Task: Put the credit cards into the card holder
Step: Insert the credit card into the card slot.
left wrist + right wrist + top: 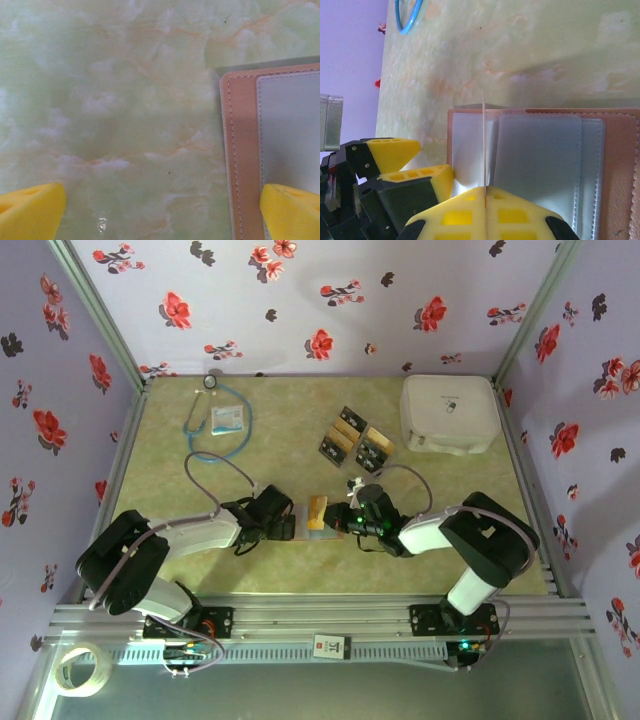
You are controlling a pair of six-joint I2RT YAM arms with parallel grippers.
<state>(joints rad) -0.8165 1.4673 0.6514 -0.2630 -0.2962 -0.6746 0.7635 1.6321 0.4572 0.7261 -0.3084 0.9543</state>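
Reddish-brown leather with pale stitching frames the card holder (615,170), which lies opened flat, grey slots upward, on the table (300,575) between the tips of the two arms. Over its grey inner side the right gripper (485,195) is clenched on one thin card (483,145), seen edge-on as a fine line reaching from the fingertips across the holder's pocket; whether its far edge touches the pocket I cannot tell. At the holder's opposite side the left gripper (160,212) is spread wide and grasps nothing, one yellow fingertip (292,212) over the holder's grey lining and the other over bare tabletop. Beyond the holder, toward the back wall, the credit cards (355,442) lie in a loose cluster, black and tan side by side. Farther back, right of the holder, sits a white case (450,412); back and left of the holder a white-blue packet (228,420) lies inside a loop of blue tube (250,420). The tabletop is glossy pale green marbling with orange veins, enclosed on three sides by lilac walls (300,310) printed with red and dark flowers. On the holder's near side runs a metal rail (300,620) bearing a small tag (331,645), its marks too small to read, like the emblem on the case; a tape roll (104,665) lies below the rail's left end.
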